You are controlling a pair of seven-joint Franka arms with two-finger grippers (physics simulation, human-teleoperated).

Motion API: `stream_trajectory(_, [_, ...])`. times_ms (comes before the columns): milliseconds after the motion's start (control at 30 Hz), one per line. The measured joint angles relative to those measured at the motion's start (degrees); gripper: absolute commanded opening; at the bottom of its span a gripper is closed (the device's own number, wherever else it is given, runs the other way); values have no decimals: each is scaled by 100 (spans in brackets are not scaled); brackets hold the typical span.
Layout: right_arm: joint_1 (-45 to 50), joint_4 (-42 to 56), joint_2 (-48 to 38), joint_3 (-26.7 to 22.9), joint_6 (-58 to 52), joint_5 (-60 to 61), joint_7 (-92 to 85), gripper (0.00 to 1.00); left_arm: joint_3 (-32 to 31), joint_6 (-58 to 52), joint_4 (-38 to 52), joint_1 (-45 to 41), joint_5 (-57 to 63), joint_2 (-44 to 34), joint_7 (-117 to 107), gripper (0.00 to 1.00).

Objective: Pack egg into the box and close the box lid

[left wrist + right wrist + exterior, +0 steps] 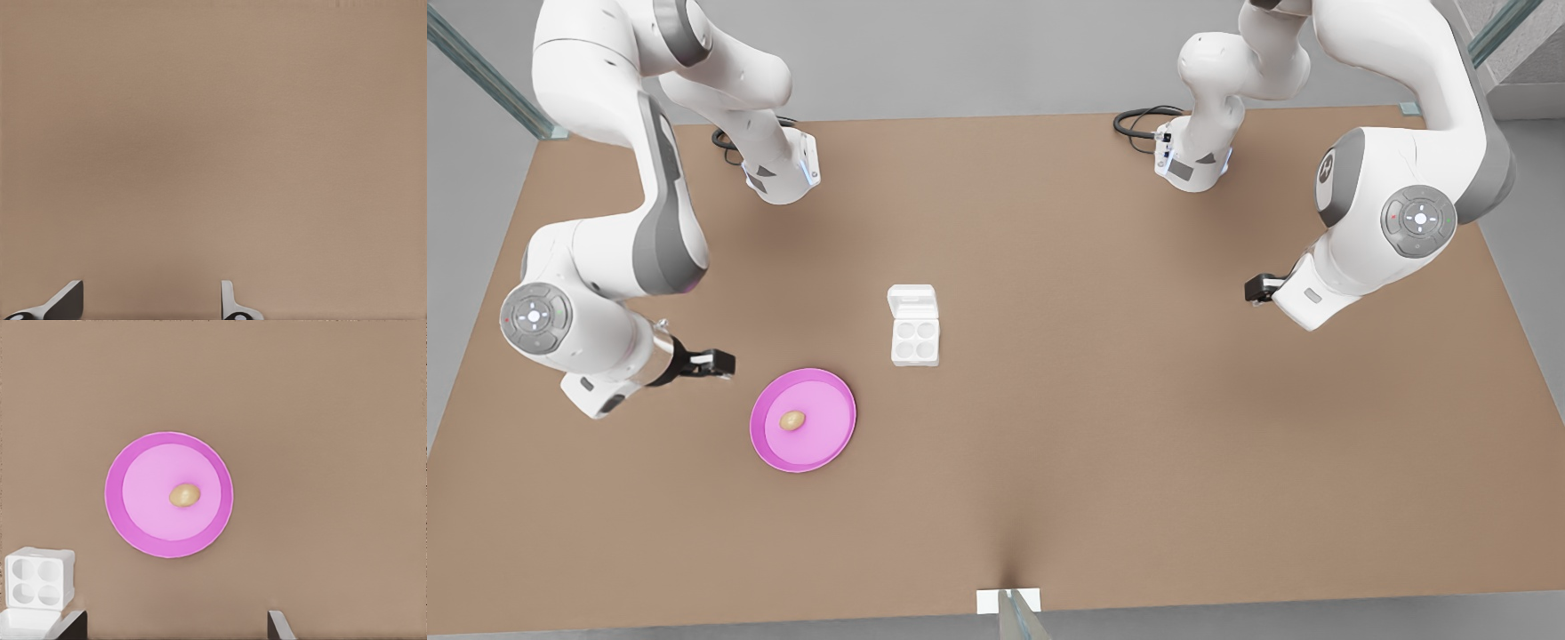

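Note:
The tan egg (792,420) (185,495) lies on a round pink plate (827,409) (143,500). The white box (915,342) (39,579) stands a little beyond the plate with its four cups empty. The box lid (912,300) (25,624) lies flat, open, on the far side. My right gripper (716,362) (175,628) hovers at the front view's left, just beside the plate, open and holding nothing. At the front view's right my left gripper (1258,289) (150,308) waits over bare table, open and far from the box.
The brown table (1103,427) stretches wide around the plate and box. Both arm bases (783,173) (1192,160) stand at the far edge with black cables. A small white bracket (1008,601) sits at the near edge.

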Motion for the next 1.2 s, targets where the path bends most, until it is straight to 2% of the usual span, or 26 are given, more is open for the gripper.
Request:
stream_trajectory(133, [2, 162, 6, 1, -173, -6, 21, 100, 0, 5, 0, -1, 0, 0, -4, 100])
stream_trajectory(233, [293, 191, 684, 0, -85, -295, 21, 100, -1, 6, 0, 0, 0, 0, -7, 100])
stream_trajectory(333, [355, 141, 1473, -5, 401, -426, 31, 100, 1, 13, 0, 0, 0, 13, -9, 100])
stream_trajectory(500, [226, -16, 2179, -51, 1444, -534, 44, 100, 6, 40, 0, 9, 0, 46, -12, 100])
stream_trajectory(800, [120, -475, 2527, -52, 3019, -404, 61, 100, 6, 74, 0, 8, 0, 72, -16, 100])
stream_trajectory(900, [130, -506, 2508, -50, 3222, -380, 66, 100, 6, 84, 0, 8, 0, 78, -17, 100])
stream_trajectory(1200, [114, -1558, 1929, -9, 3495, -180, 112, 100, 6, 101, 0, 8, 0, 88, -19, 100])
